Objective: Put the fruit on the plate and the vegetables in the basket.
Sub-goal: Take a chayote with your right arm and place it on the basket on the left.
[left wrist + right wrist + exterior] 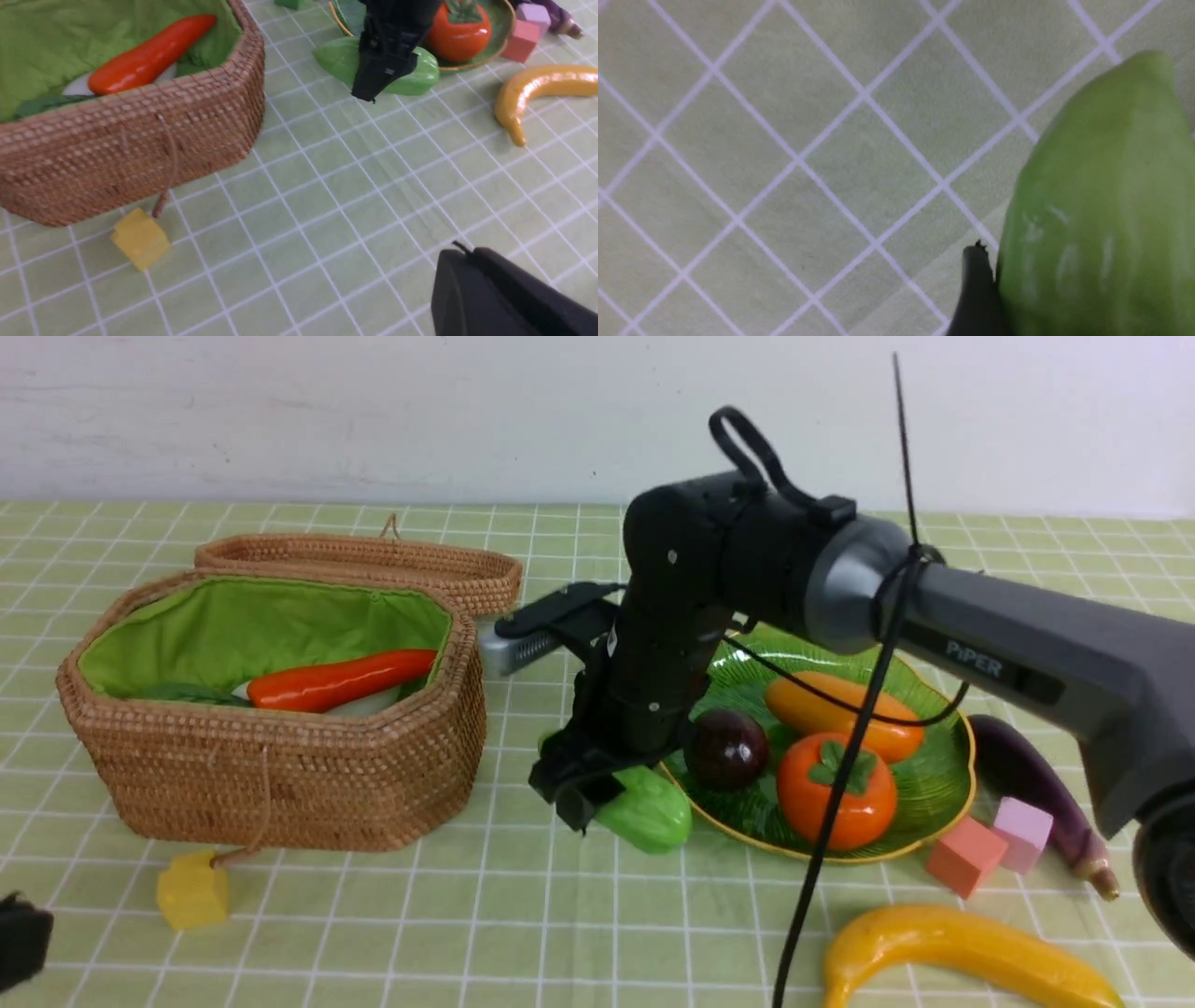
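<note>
My right gripper (597, 793) reaches down at the plate's left side and is shut on the bumpy green cucumber (644, 807), which lies low at the table. One dark finger (978, 280) presses against the cucumber's (1097, 210) side. The green plate (938, 775) holds the mango (840, 714), the dark purple ball (726, 749) and the round orange fruit (837, 791). The banana (962, 957) lies on the cloth in front, the eggplant (1032, 779) to the plate's right. In the wicker basket (280, 775) rest the red pepper (341, 679) and the white radish (364, 703). My left gripper (460, 252) is shut and empty near the front left.
The basket's lid (364, 565) lies open behind it. A yellow cube (191, 891) sits on the cloth by the basket's cord. An orange-pink cube (966, 855) and a lilac cube (1022, 831) stand between plate and eggplant. The right arm spans over the plate.
</note>
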You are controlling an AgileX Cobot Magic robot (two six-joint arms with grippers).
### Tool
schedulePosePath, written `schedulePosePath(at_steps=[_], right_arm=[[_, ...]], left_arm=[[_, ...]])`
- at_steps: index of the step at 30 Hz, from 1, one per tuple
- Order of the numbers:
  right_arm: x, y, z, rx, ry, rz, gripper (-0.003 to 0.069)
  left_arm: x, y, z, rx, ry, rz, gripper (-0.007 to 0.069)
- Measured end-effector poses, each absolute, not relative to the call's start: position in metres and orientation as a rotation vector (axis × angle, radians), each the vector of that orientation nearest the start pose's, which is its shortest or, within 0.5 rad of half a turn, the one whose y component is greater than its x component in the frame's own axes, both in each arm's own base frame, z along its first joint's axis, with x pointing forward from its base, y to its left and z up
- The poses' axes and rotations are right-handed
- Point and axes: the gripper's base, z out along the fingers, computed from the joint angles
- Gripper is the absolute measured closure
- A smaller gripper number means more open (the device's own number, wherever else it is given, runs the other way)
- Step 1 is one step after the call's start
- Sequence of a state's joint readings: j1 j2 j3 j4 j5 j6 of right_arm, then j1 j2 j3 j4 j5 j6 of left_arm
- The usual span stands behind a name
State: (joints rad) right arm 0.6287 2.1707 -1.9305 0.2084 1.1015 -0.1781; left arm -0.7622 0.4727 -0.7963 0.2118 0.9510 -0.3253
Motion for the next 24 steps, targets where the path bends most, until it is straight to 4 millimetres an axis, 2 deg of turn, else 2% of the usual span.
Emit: schedulePosePath(at_steps=[1, 5, 6, 8, 9, 11, 13, 18, 24], right_arm=[[0.372, 0.294, 0.250, -1.004, 2.604, 0.437, 0.0215], [0.374, 0.311, 0.288, -0.980, 2.410, 0.586, 0.0215], [0.375, 0.311, 0.290, -0.979, 2.405, 0.587, 0.0215], [0.370, 0.329, 0.314, -1.002, 2.232, 0.665, 0.0215], [0.369, 0.330, 0.315, -1.004, 2.219, 0.670, 0.0215], [0.360, 0.349, 0.335, -1.025, 2.056, 0.715, 0.0215], [0.354, 0.361, 0.345, -1.037, 1.943, 0.720, 0.0215], [0.344, 0.385, 0.353, -1.044, 1.742, 0.695, 0.0215], [0.354, 0.400, 0.330, -1.024, 1.693, 0.663, 0.0215]], left_arm=[[0.061, -0.030, 0.363, 0.450, 2.041, -0.358, 0.0638], [0.067, -0.022, 0.366, 0.351, 2.004, -0.266, 0.0638], [0.067, -0.021, 0.367, 0.338, 1.999, -0.257, 0.0638], [0.071, -0.015, 0.371, 0.253, 1.961, -0.202, 0.0638], [0.072, -0.014, 0.371, 0.247, 1.957, -0.198, 0.0638], [0.075, -0.009, 0.375, 0.184, 1.912, -0.149, 0.0638], [0.076, -0.006, 0.378, 0.148, 1.877, -0.124, 0.0638], [0.078, -0.003, 0.383, 0.116, 1.830, -0.105, 0.0638], [0.078, -0.002, 0.384, 0.108, 1.817, -0.097, 0.0638]])
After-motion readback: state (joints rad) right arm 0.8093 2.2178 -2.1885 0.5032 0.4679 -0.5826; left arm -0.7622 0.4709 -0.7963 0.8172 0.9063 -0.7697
